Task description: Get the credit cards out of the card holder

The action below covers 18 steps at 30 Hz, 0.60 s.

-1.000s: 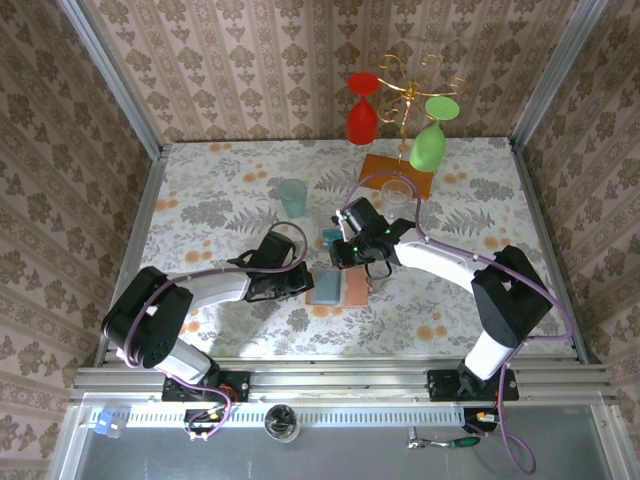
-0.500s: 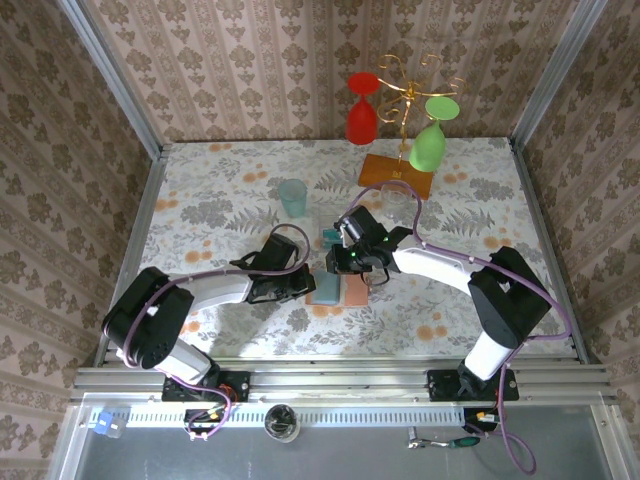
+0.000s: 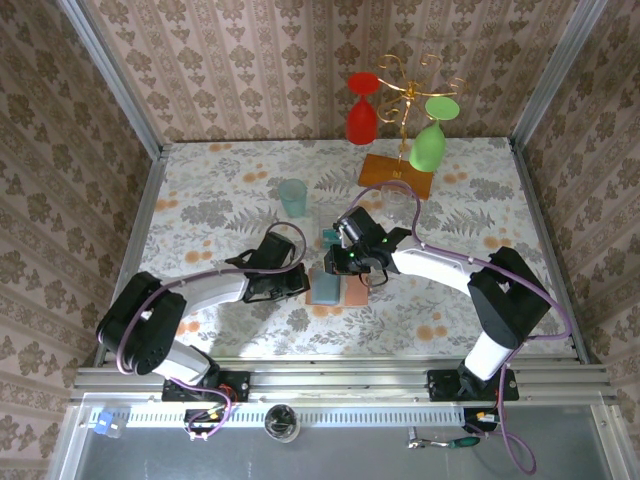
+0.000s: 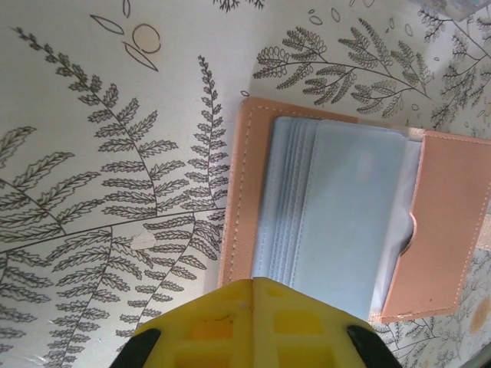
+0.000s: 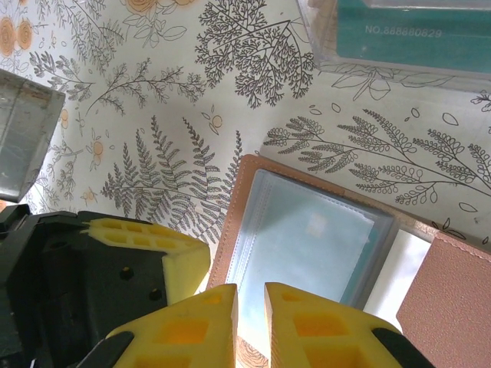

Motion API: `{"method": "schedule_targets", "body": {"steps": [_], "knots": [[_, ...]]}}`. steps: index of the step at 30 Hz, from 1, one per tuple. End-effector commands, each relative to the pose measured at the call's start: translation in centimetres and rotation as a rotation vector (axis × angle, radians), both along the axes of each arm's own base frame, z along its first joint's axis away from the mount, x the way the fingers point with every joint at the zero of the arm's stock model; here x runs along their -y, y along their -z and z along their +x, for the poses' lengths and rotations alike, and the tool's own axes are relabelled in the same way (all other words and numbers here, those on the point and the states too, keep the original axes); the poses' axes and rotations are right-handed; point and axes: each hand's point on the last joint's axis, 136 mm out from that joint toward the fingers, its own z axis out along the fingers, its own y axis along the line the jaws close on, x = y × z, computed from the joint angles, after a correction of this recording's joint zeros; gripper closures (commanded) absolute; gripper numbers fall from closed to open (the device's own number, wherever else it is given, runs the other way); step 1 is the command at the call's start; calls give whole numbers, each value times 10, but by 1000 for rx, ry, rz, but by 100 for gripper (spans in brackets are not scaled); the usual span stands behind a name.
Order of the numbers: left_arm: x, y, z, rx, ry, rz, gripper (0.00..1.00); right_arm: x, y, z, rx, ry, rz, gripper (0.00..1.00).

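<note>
Top external, right pincer [image 3: 338, 268] moved closer over open card holder [image 3: 353, 292]

By the table's [image 3: 200, 180] far edge a gold rack [image 3: 405, 85] held a red glass [image 3: 361, 112] and a green glass [image 3: 429, 143] (both inverted) — a teal tumbler [image 3: 292, 197] stood apart.

Top view. White-and-black left arm [image 3: 200, 292] rises from its base at 7 o'clock and reaches toward centre, forearm low and pointing to 3 o'clock. Black left gripper [image 3: 296, 285] with yellow pads is fully closed, tips pressed flat together in its wrist view [image 4: 253, 280].

White-and-black right arm [image 3: 440, 265] comes from 5 o'clock, elbow at 4, forearm running toward 9–10 o'clock. Right gripper [image 3: 338, 264] points down, its yellow fingertips [image 5: 205, 307] nearly together with a narrow slit between. The two grippers sit just beside each other, apart.
</note>
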Motion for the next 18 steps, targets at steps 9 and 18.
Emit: {"method": "schedule_targets", "body": {"steps": [9,18], "knots": [[0,11,-4,-43,33,27,99,-2,6,-9,-41,20,14,83],[-2,15,-7,-61,32,34,99,-18,19,-18,-156,40,111,80]]}}
